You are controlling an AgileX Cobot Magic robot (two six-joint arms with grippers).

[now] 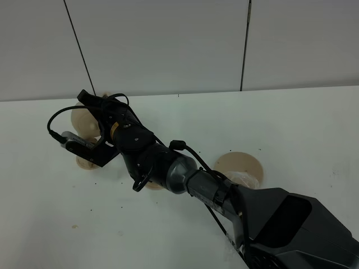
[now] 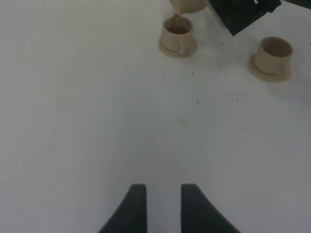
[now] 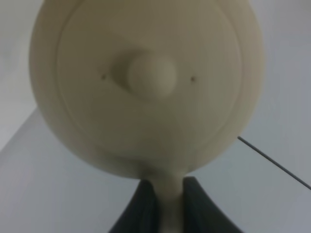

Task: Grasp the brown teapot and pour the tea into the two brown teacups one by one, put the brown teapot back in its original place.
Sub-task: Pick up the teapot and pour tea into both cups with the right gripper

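Observation:
The brown teapot fills the right wrist view, lid and knob facing the camera. My right gripper is shut on its loop handle. From the high view, the right arm reaches across to the left and holds the teapot tilted above one teacup. In the left wrist view a thin stream of tea falls from the spout into that teacup, which holds dark tea. The second teacup stands on its saucer beside it. The wide saucer lies bare. My left gripper hovers open over bare table.
The right arm lies low across the middle of the table and covers most of the second teacup in the high view. A small brown spot marks the white tabletop. A grey panelled wall stands behind.

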